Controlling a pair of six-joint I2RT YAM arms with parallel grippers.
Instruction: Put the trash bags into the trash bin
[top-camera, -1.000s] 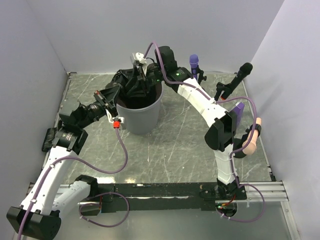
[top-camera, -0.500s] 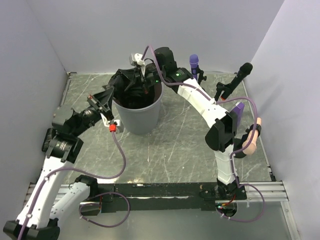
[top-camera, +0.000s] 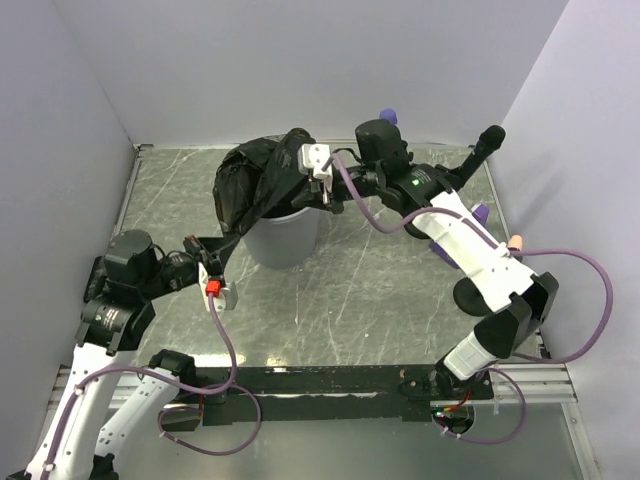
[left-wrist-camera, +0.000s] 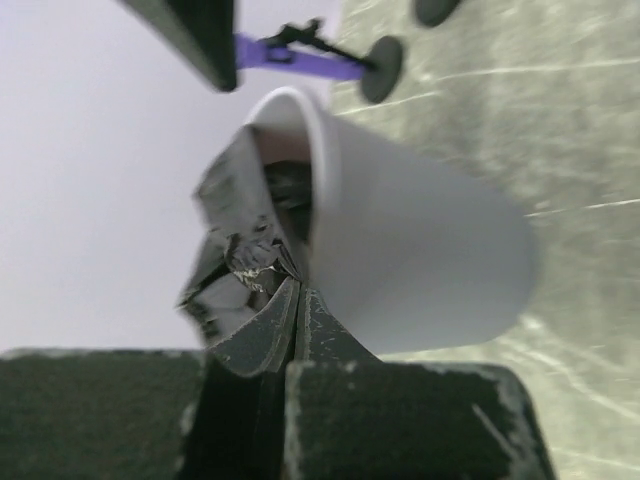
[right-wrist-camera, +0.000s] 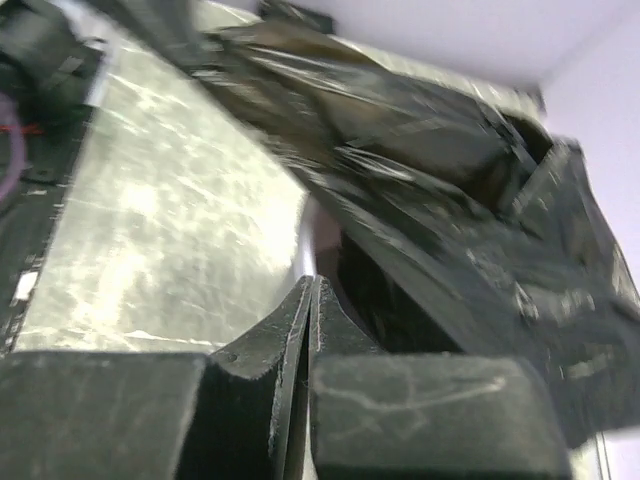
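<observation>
- Since a second ago, we see the left gripper (left-wrist-camera: 297, 292) drawn back toward the near left and the right gripper (right-wrist-camera: 310, 288) swung to the right of the trash bin (top-camera: 285, 238). The black trash bag (top-camera: 252, 180) is now hauled up out of the bin's mouth.
- Our left gripper is closed tight, its tips pinching a crumpled edge of the trash bag just outside the rim.
- The grey trash bin stands upright at the far middle of the marbled table (top-camera: 370, 290), between both grippers, and the bag heaps over its mouth and left side.
- Our right gripper is fully closed beside the rim; whether it nips any film we cannot tell.
- A black microphone (top-camera: 487, 140) stands far right.
</observation>
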